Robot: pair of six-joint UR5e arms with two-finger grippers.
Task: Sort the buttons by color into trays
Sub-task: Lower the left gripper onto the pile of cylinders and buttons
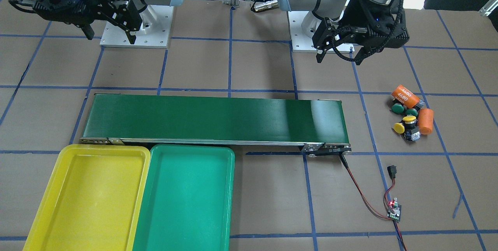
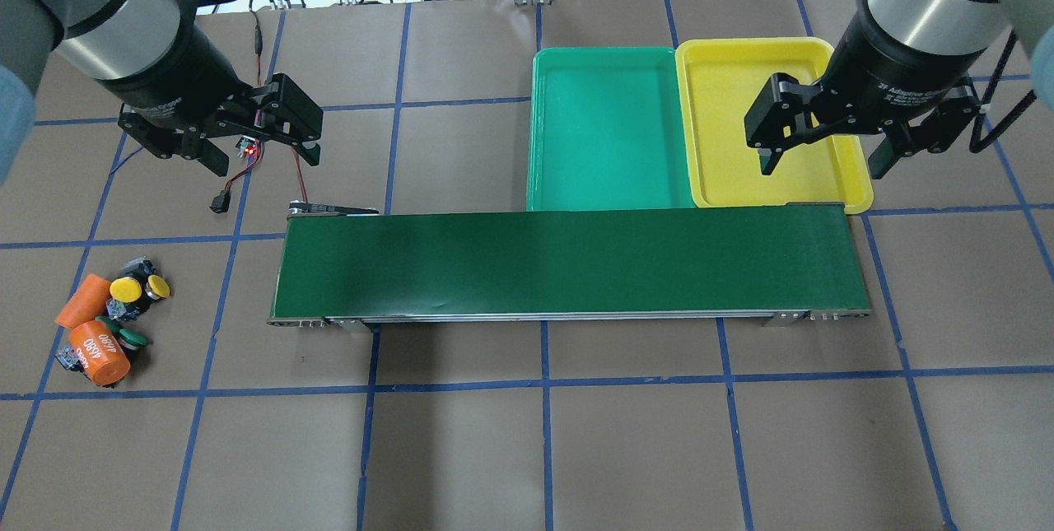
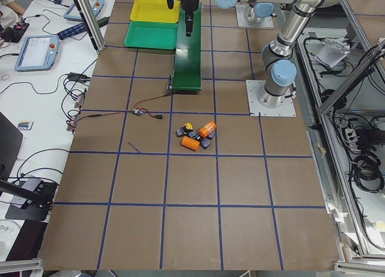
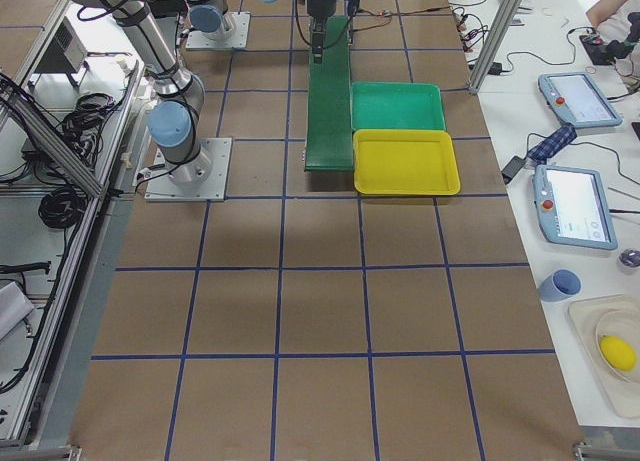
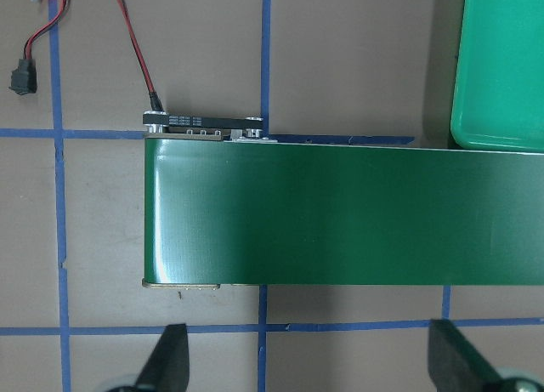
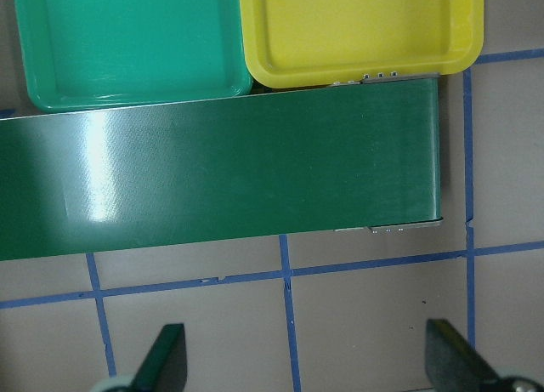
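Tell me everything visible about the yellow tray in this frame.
The yellow tray is a shallow rectangular dish of glossy plastic with rounded corners and a raised rim, empty. It lies flat on the brown table, one long side alongside the green tray, one short end at the edge of the conveyor belt, by the belt's end on the robot's right.

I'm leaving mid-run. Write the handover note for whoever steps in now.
Left gripper: open, empty, raised near the left end of the conveyor belt.
Right gripper: open, empty, raised near its right end.
Buttons: all four heaped with two orange cylinders on the table beyond the belt's left end.
Yellow tray and green tray: both empty.
Done: nothing sorted. Left: all four buttons.
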